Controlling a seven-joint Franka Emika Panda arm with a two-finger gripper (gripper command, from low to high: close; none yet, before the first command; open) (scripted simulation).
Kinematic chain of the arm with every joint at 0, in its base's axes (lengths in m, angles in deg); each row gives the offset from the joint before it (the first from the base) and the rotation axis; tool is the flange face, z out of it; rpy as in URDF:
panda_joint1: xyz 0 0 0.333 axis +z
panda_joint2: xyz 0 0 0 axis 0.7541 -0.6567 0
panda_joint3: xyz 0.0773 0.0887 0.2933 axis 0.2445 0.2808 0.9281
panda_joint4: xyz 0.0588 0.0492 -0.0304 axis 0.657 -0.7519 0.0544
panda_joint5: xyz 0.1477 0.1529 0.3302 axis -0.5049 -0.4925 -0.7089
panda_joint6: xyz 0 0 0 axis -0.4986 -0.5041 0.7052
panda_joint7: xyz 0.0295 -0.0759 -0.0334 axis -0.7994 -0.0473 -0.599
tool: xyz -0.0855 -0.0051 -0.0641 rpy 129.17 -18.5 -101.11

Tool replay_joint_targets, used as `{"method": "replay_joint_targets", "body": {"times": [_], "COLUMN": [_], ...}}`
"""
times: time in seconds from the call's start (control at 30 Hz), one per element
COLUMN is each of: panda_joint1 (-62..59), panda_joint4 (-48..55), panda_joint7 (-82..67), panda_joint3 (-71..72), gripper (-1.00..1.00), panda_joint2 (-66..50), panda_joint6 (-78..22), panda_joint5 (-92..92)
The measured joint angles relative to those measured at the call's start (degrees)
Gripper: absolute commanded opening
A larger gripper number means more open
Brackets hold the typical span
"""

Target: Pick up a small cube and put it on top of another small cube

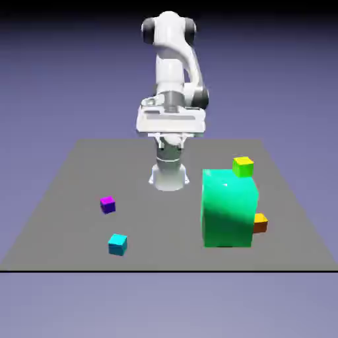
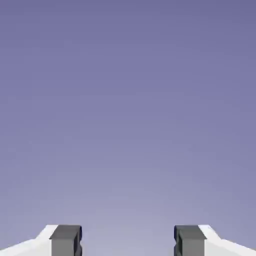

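And here in the exterior view the whole table (image 1: 155,247) lies open to the eye, the white arm (image 1: 169,66) rising near the middle, while the hand view has nothing but blue-violet backdrop (image 2: 128,115) beyond the fingertips! That hand view does give the gripper (image 2: 128,241) up close: two grey-tipped fingers, spread wide, only backdrop between them.

The cubes belong to the exterior view alone. There's the small purple cube (image 1: 107,204), magenta on top, sitting on the table toward the exterior view's left, and the cyan cube (image 1: 117,245) near it, closer to the camera. Over on the exterior view's right stands the big green block (image 1: 228,210), a yellow-green cube (image 1: 243,166) showing at its upper edge; whether the two touch, this angle can't tell. And the orange cube (image 1: 260,223) peeks out beside the block, partly hidden behind it!
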Motion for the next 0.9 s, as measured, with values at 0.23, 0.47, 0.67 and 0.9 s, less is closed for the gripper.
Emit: {"method": "replay_joint_targets", "body": {"times": [0.23, 0.47, 0.67, 0.9], "panda_joint1": [-3.18, -6.59, -8.10, -10.01], "panda_joint4": [0.19, 0.38, 1.05, 2.13], "panda_joint7": [-12.83, -25.66, -27.30, -25.64], "panda_joint3": [-14.54, -29.07, -31.80, -31.46], "gripper": [0.00, 0.00, 0.00, -1.00], "panda_joint2": [-14.45, -28.91, -38.04, -48.81], "panda_joint6": [-11.35, -22.71, -19.25, -9.30], "panda_joint5": [16.81, 33.62, 37.57, 38.51]}}
